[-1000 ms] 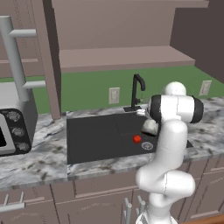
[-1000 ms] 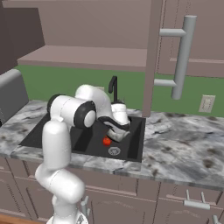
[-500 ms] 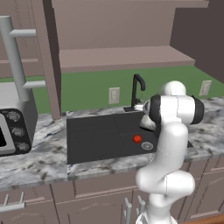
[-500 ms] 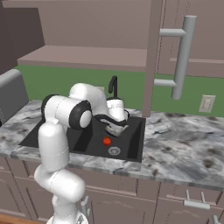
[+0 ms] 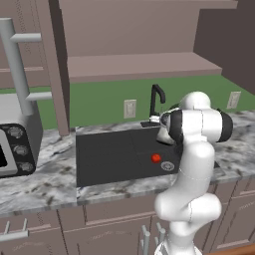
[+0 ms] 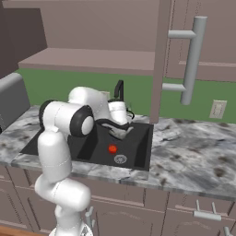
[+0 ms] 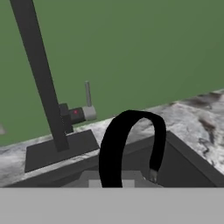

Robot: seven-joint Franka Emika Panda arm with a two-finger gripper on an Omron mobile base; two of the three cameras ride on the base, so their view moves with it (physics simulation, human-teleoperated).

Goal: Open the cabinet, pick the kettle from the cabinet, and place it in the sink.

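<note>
Open cabinet above green wall. Dark sink in marbled counter, red ball beside drain, black faucet behind. Kettle partly hidden by white arm.

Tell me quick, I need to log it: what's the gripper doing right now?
Gripper: closed on the kettle's black handle, holding it over the sink.

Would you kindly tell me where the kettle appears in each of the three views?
Left base view: kettle right of centre, partly behind the arm, over the sink.
Right base view: kettle centre-left, over the basin.
Hand view: its black handle arches at bottom centre.
Shared landmark: the black faucet.
</note>
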